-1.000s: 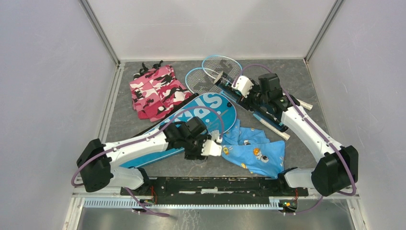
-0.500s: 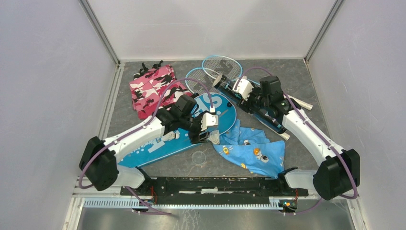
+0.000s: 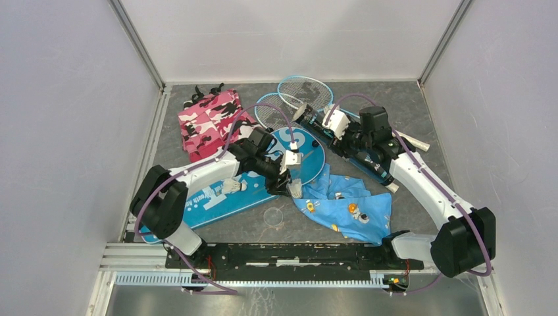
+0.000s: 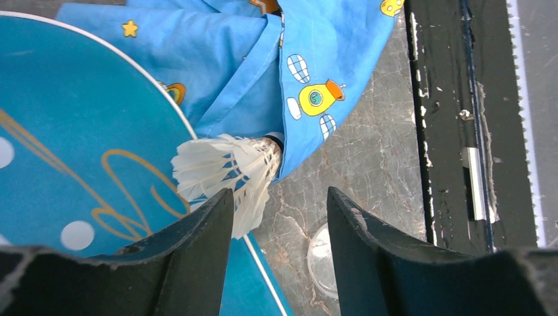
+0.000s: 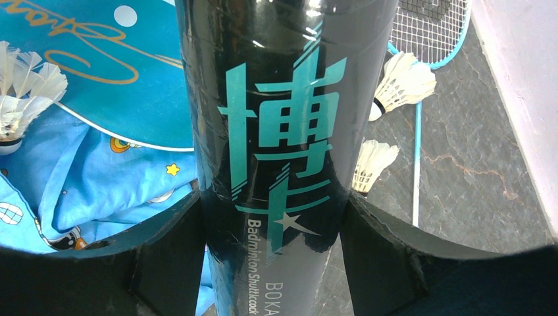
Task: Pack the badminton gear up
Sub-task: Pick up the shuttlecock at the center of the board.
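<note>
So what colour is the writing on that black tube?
Teal-green, with small white letters lower down; the black tube shows best in the right wrist view.

The black tube, toward the tabletop's far right corner, carries large teal characters 博卡, with "Badminton Shuttlecock" and "BOKA" in white below them. The blue cover shows a white "S"; its gold script is unreadable.
</note>
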Tool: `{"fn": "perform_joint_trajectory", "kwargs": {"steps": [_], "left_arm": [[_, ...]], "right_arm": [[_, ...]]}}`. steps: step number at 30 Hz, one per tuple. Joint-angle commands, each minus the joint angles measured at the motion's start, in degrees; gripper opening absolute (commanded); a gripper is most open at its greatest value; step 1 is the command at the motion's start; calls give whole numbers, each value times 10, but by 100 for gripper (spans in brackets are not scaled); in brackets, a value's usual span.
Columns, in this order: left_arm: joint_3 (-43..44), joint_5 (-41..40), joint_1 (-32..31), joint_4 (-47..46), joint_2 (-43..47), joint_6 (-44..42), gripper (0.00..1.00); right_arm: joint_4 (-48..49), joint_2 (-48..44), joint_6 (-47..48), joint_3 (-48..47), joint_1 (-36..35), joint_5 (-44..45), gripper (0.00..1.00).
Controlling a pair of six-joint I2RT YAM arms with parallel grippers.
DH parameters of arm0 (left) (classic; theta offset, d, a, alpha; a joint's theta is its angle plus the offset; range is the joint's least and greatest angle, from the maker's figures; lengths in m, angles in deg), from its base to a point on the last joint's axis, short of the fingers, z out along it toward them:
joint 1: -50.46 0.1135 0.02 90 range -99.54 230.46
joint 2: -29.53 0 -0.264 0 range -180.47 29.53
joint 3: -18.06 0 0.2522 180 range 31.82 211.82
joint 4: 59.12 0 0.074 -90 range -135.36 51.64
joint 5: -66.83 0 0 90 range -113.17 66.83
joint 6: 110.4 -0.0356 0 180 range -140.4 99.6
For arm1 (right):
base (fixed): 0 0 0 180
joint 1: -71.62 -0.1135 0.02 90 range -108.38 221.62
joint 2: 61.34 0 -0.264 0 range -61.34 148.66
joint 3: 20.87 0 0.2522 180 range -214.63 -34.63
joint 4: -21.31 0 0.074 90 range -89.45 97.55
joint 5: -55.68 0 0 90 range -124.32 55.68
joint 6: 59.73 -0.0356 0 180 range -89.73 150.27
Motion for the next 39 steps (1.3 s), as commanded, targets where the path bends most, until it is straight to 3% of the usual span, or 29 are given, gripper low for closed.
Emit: {"fn": "perform_joint_trajectory", "kwargs": {"steps": [1, 6, 15, 20, 31, 39], "left_arm": [[28, 41, 1, -9, -31, -12, 57], [31, 47, 1, -9, -55, -10, 51], [43, 53, 1, 14, -57, -12, 17], [56, 54, 2, 37, -35, -18, 3], [70, 42, 38, 80, 42, -24, 2], [89, -1, 141, 156, 101, -49, 2]], "right_arm": [[28, -15, 6, 1, 5, -12, 5], [27, -12, 6, 4, 7, -16, 5], [23, -9, 9, 5, 9, -20, 5], [18, -12, 16, 7, 11, -22, 5], [-6, -16, 34, -12, 12, -27, 6], [-41, -4, 56, -50, 12, -11, 6]]}}
